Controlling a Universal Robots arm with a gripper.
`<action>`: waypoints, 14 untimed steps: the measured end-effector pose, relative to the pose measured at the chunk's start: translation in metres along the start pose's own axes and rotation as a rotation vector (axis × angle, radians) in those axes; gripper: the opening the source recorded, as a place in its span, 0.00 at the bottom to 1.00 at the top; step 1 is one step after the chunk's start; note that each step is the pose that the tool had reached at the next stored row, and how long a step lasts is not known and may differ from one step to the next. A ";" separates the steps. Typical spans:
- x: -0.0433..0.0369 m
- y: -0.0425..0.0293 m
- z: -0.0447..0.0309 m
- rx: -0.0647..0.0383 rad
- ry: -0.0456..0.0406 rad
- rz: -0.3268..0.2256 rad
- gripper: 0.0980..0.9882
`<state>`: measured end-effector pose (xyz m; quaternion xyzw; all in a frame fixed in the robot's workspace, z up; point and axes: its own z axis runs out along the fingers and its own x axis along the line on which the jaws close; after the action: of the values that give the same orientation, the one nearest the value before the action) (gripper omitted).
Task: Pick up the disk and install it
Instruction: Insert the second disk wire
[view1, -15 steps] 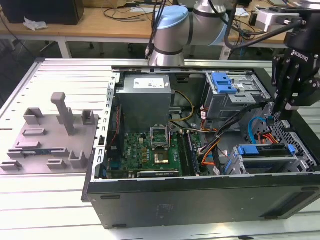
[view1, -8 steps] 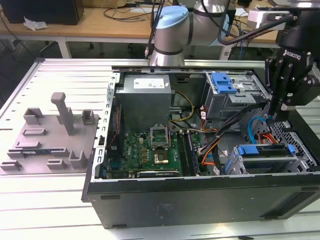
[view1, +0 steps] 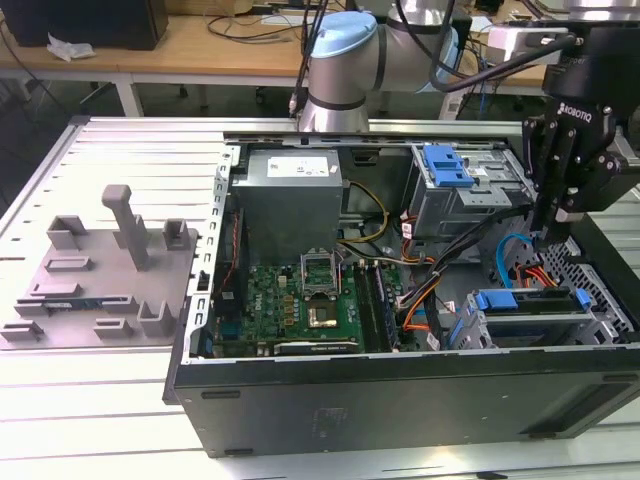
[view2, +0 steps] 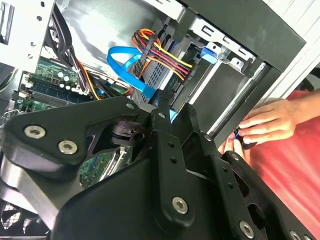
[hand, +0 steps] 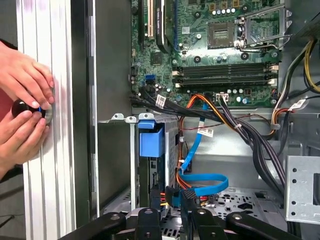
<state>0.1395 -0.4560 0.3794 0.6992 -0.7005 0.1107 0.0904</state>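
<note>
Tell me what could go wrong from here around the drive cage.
The gripper hangs close above the looped blue data cable and the red-and-yellow power wires, so it could snag or unplug them. A person's hands rest on the table right beside the computer case, where an arm move might strike them.

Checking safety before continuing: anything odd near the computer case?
Yes: a person's hands rest on the table right beside the open case, holding a small dark object while the pincer is inside it.
</note>
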 end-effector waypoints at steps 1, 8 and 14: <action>-0.0004 0.0001 0.0003 0.000 0.0001 -0.002 0.23; -0.0082 0.0007 0.0011 0.003 0.0401 -0.012 0.23; -0.0224 0.0009 -0.0007 0.003 0.0611 -0.012 0.23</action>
<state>0.1387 -0.4343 0.3737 0.7000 -0.6929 0.1324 0.1114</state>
